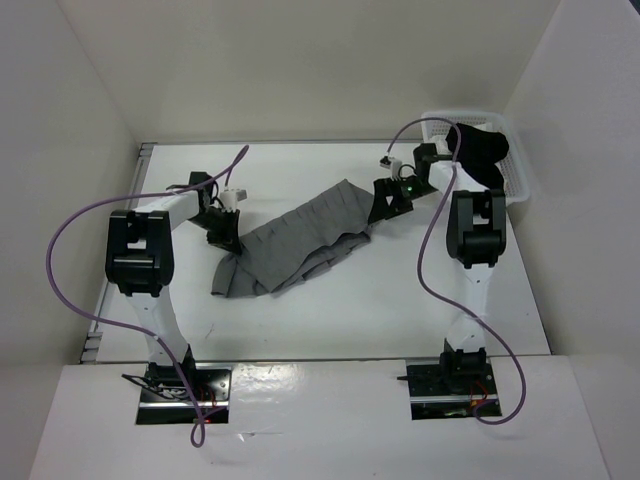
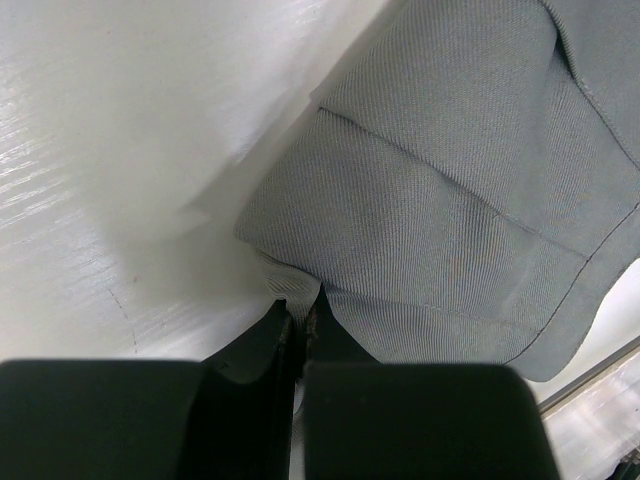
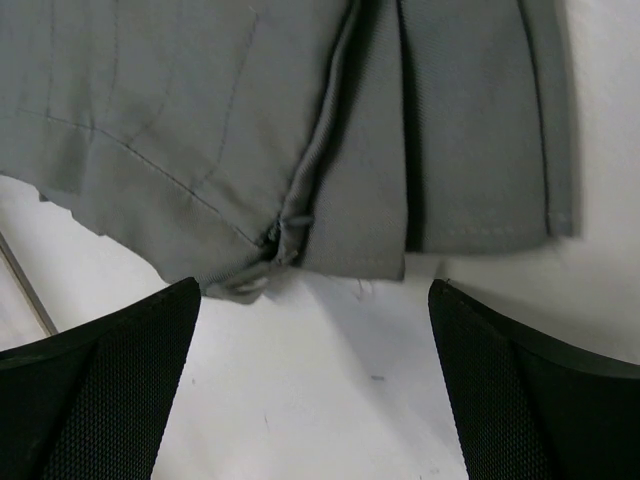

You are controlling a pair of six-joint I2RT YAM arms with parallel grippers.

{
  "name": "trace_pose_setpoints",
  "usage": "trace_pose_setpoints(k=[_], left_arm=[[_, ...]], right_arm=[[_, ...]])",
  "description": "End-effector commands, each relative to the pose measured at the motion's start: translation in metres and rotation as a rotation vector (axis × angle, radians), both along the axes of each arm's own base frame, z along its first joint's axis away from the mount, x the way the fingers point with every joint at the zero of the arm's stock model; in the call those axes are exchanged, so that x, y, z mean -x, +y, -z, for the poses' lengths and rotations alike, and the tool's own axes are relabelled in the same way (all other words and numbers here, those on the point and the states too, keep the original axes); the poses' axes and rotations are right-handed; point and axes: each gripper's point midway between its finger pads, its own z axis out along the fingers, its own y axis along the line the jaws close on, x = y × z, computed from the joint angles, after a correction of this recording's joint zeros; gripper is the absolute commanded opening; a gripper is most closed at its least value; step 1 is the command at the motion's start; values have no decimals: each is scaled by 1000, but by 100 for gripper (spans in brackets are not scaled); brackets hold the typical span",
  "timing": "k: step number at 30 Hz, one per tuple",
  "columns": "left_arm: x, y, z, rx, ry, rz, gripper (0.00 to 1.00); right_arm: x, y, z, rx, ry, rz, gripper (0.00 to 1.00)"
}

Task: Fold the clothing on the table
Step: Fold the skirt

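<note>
The clothing, a grey pleated skirt [image 1: 300, 240], lies crumpled in a slanted band across the white table [image 1: 400, 300]. My left gripper [image 1: 222, 236] is at its left part, shut on a pinch of the skirt's edge [image 2: 296, 290], and grey fabric [image 2: 440, 200] spreads beyond the jaws. My right gripper [image 1: 388, 203] stands open at the skirt's far right end. In the right wrist view its gripper [image 3: 312, 292] is over bare table, just short of the hem [image 3: 350, 255], with nothing between the black fingers [image 3: 120, 370].
A white slatted basket [image 1: 520, 185] stands at the back right corner with a black garment [image 1: 480, 145] draped in it, close behind the right arm. Purple cables loop beside both arms. White walls enclose the table on three sides.
</note>
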Motion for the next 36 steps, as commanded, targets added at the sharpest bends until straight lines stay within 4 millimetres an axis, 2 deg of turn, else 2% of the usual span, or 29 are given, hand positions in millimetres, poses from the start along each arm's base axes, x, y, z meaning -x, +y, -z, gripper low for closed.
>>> trace_pose_setpoints(k=[1, 3, 5, 7, 16, 22, 29, 33, 36], left_arm=[[12, 3, 0, -28, 15, 32, 0], [12, 3, 0, -28, 15, 32, 0], [11, 5, 1, -38, 11, 38, 0], [15, 5, 3, -38, 20, 38, 0], [15, 5, 3, -38, 20, 38, 0], [15, 5, 3, -38, 20, 38, 0], [15, 5, 3, -38, 20, 38, 0], [12, 5, 3, -38, 11, 38, 0], [12, 5, 3, -38, 11, 38, 0]], right_arm=[[-5, 19, 18, 3, 11, -27, 99], [-10, 25, 17, 0, 2, -33, 99], [-6, 30, 27, 2, 25, -44, 98], [-5, 39, 28, 2, 23, -64, 97], [1, 48, 29, -6, 33, -84, 87], [5, 47, 30, -4, 36, -91, 64], [12, 58, 30, 6, 37, -118, 57], [18, 64, 33, 16, 45, -134, 49], [18, 64, 33, 16, 45, -134, 38]])
